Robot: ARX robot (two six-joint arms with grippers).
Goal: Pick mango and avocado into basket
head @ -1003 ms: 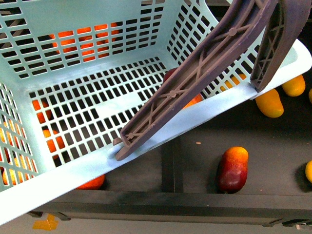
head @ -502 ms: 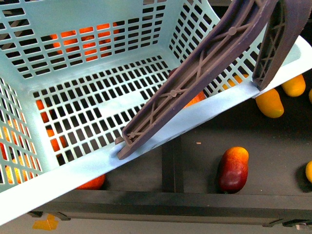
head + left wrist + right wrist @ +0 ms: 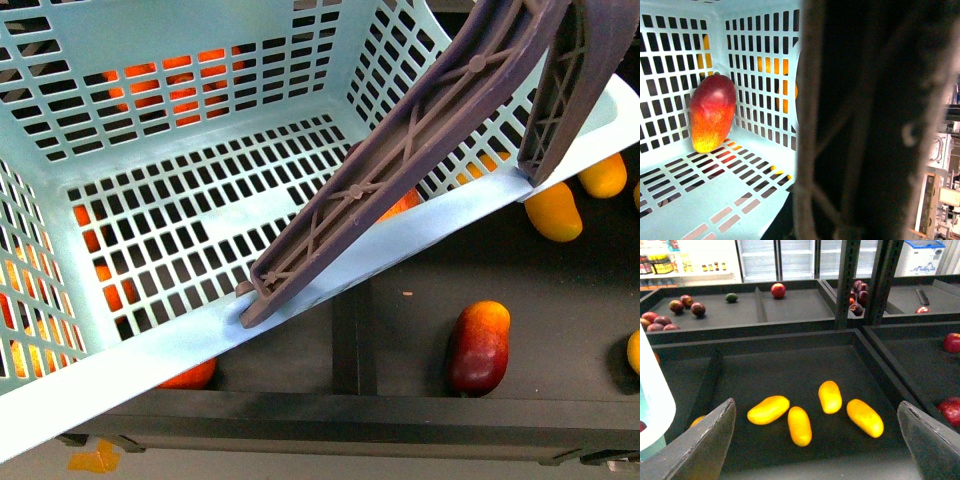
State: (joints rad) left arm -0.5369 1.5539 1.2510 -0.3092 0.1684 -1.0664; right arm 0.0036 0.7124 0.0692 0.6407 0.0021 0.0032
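Hunting for the avocado now, with the mango already in the basket.

Leftmost, the basket (image 3: 150, 350) sits tilted under its raised handle (image 3: 400, 150). The handle blocks my left wrist camera, so I cannot tell whether my left gripper is clamped on it. The mango (image 3: 713, 112) rests in a corner of the basket against the slatted wall. Its long axis runs up that wall, with the yellow-orange end at the floor and the dark red end pointing away from it. To the right, my right gripper (image 3: 816, 407) is spread wide and empty above a tray of yellow fruit (image 3: 768, 409). I judge the task half done. No avocado shows clearly, so the right arm must first find one.
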